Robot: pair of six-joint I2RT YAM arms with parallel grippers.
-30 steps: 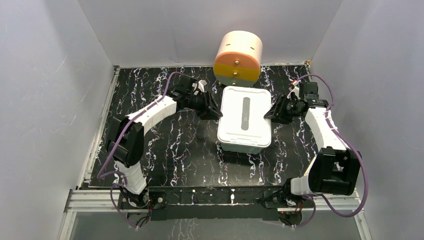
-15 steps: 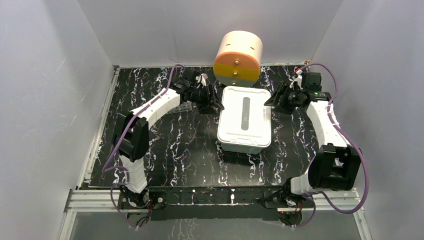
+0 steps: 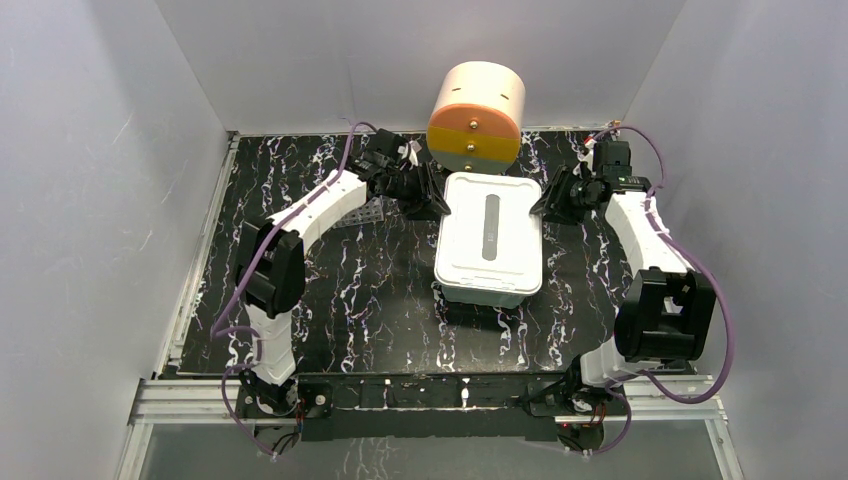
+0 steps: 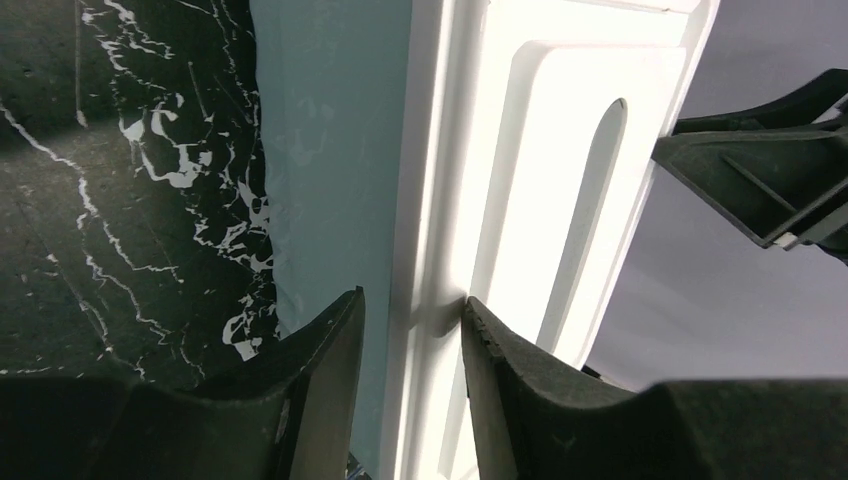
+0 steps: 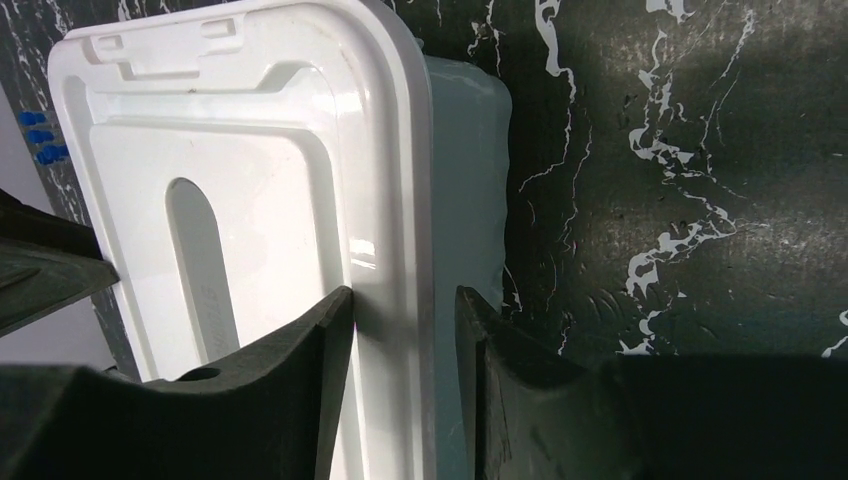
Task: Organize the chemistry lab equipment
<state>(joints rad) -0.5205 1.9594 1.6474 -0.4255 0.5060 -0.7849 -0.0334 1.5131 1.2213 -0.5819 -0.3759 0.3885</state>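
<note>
Both long rims of the white lidded box (image 3: 489, 236) sit inside narrow gaps: left fingers (image 4: 345, 325) on one, right fingers (image 5: 322, 330) opposite, grip unclear; blue-capped tubes (image 5: 38, 135) lie behind the left fingers.

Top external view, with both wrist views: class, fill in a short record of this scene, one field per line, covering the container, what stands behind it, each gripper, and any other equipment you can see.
Container: white box, lid on, mid-table
Behind it: cream-and-orange drawer unit, at the far edge
Left gripper: fingers either side of the lid's left rim; grip unclear
Right gripper: fingers either side of the lid's right rim; grip unclear
Other equipment: clear grid rack, on the table left of the box
</note>
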